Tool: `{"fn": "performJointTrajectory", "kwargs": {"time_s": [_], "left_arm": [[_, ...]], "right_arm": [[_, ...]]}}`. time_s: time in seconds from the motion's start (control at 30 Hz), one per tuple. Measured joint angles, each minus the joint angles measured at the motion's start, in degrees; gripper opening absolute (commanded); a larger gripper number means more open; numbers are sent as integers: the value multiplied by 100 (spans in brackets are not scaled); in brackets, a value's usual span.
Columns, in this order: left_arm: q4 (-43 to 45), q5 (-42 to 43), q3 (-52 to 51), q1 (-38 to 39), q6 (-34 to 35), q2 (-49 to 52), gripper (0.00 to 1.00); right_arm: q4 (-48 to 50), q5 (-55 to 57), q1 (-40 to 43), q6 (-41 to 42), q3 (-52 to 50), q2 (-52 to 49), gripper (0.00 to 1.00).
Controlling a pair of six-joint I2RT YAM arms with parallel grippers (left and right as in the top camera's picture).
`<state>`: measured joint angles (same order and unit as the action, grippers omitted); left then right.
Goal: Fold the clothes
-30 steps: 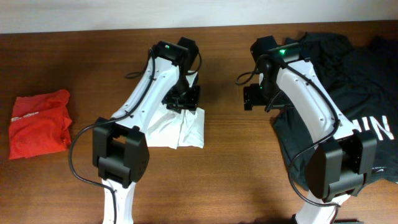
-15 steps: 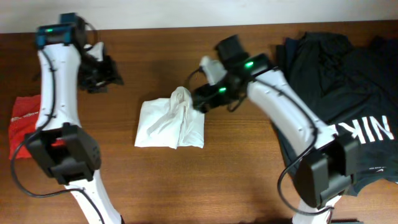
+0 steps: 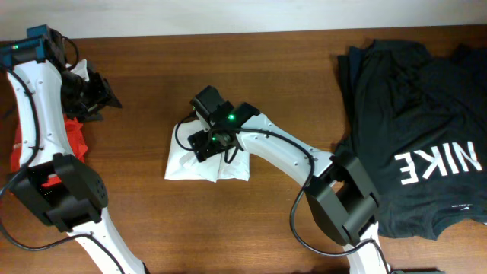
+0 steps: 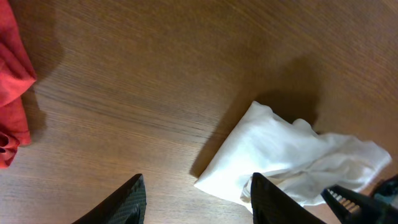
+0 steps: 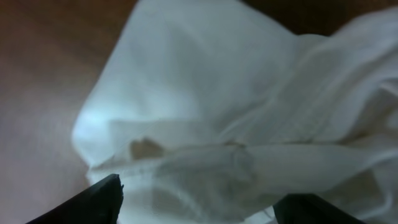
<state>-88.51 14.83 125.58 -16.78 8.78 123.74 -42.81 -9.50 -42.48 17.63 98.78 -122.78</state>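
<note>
As right claw (image 3: 214, 143) gapes directly above, white T-shirt (image 3: 189, 163) crumpled beneath

Seemingly NIKE, inverted, on black shirt (image 3: 411, 99)

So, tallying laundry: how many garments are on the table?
3: the white T-shirt at centre, the red garment at far left, the black Nike shirt at right; its folds may hide another.

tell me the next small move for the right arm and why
Probably close the right tool on the rumpled ridge of the white T-shirt: its fingers stand open on either side of that cloth, and the shirt lies bunched, not flat. The left tool hangs open far off by the red garment.
</note>
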Motion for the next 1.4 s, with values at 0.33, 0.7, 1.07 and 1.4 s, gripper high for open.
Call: {"fn": "performJointTrajectory", "kwargs": {"time_s": [0.33, 0.7, 1.07, 1.4], "left_arm": [[0, 0, 0, 15, 0, 0, 54], [0, 0, 0, 15, 0, 0, 54], [28, 0, 0, 105, 0, 0, 54], [42, 0, 0, 188, 0, 0, 54]], "right_arm": [[-1281, 345, 57, 931, 13, -72, 13], [-2273, 343, 710, 1235, 11, 568, 46], [-1694, -297, 686, -103, 133, 1390, 29], [-1790, -1209, 535, -470, 136, 236, 34]]}}
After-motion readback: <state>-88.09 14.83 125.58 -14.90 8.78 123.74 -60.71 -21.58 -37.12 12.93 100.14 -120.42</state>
